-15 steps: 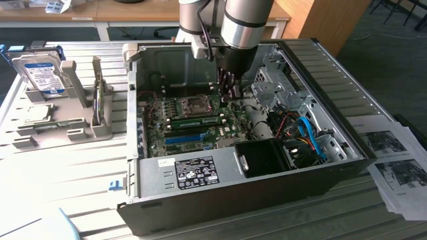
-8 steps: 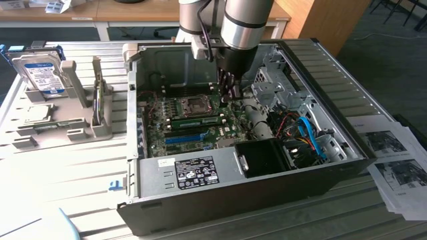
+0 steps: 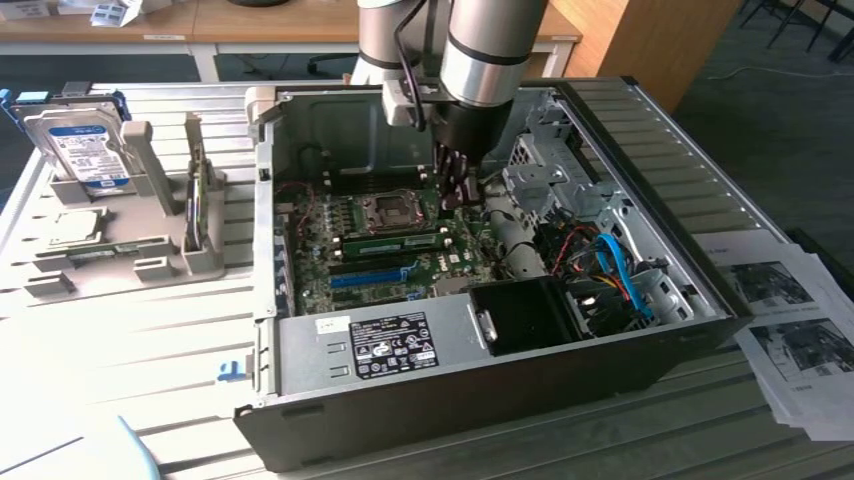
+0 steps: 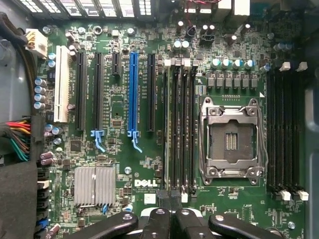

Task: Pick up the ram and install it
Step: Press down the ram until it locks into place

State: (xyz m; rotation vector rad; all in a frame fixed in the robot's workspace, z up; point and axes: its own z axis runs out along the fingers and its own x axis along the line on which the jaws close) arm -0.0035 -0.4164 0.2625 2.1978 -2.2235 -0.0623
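Exterior view, arm: the arm is reaching down into the open computer case [image 3: 441,400], and the gripper [image 3: 461,200] is hanging over the motherboard [image 3: 320,290], beside the processor socket [image 3: 396,208].
Exterior view, ram: the ram [image 3: 400,240] is standing on edge in the memory slots, between the socket and the blue slot [image 3: 367,278]. The gripper is sitting near its end toward the exterior view's right.
Exterior view, surroundings: a hard drive [image 3: 80,150] is leaning in a grey rack [image 3: 160,250] at the exterior view's left. Printed sheets [image 3: 787,330] are lying at the right.
Wrist view, gripper: the gripper [image 4: 170,198] is showing its fingers drawn fully together over one end of the memory slots [image 4: 179,129]. I cannot tell whether they are pinching anything.
Wrist view, board: the blue slot [image 4: 133,94] is running alongside black ones. The processor socket [image 4: 232,137] is lying between two banks of memory slots.
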